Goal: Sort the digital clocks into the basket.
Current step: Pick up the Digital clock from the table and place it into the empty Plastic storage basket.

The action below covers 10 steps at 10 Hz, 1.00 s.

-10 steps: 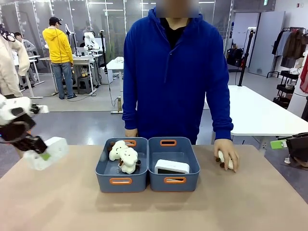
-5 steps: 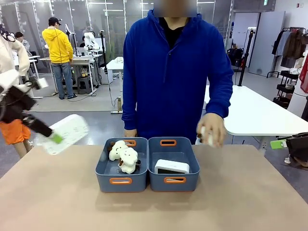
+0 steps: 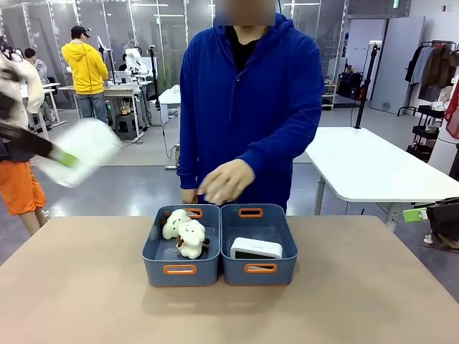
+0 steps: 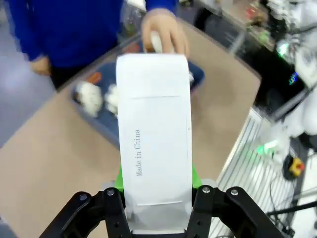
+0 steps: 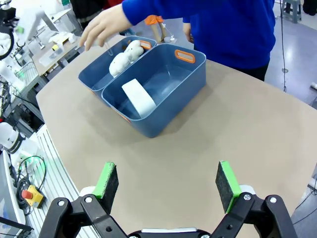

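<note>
Higher than before, the left gripper [image 3: 66, 158] grasps a digital clock [image 3: 86, 147] in the air past the table's [image 3: 373, 301] left edge. The person's hand [image 3: 226, 181] has come over the basket's [image 3: 285, 240] far left corner. A second clock [image 3: 256, 248] lies inside, and plush toys [image 3: 183, 233] fill the neighbour bin [image 3: 152, 247]. The right gripper [image 5: 168, 186] hangs released over bare table.

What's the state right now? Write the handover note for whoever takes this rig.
Left gripper: shut on a digital clock, held high beside the table.
Right gripper: open, empty, above the table.
Other clock already lies in the right basket; plush toys in the left bin.
Person's hand hovers over the bins.
Left to do: carry the held clock to the right basket and release, minding that hand.
</note>
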Motion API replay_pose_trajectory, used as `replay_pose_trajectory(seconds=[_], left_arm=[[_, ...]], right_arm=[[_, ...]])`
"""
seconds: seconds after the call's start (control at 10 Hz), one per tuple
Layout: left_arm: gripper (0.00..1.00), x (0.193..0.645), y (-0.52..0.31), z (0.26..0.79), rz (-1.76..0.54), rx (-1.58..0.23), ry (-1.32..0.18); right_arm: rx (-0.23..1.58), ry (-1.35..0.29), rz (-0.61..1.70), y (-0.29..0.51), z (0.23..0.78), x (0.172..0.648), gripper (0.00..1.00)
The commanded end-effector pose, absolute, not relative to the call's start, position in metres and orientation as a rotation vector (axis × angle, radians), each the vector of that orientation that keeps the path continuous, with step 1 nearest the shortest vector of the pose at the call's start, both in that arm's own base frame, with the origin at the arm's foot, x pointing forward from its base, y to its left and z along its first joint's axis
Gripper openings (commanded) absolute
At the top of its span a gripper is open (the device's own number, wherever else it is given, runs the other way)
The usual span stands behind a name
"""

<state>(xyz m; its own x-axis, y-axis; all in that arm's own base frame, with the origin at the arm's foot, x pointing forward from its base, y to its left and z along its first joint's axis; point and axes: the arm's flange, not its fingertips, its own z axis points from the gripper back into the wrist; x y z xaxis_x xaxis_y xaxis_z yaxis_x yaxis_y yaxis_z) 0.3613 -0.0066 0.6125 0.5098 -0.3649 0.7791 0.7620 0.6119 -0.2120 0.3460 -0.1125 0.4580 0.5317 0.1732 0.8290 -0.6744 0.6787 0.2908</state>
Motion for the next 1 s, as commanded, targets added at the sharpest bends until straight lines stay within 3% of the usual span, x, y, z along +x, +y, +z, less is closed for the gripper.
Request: replay_pose_trajectory(seconds=[0.0, 0.3, 0.9], left_arm=[[0.14, 0.298, 0.084, 0.627, -0.569, -0.630, -1.006], [0.14, 0.287, 0.108, 0.620, -0.467, -0.609, -1.084], [0.14, 0.329, 0.068, 0.646, -0.591, -0.548, -0.932]], right_arm=[[0.651, -0.874, 0.550, -0.113, 0.458, 0.347, 1.00], [0.651, -0.874, 0.550, -0.113, 0.458, 0.347, 1.00], [0.651, -0.874, 0.550, -0.113, 0.458, 0.347, 1.00]])
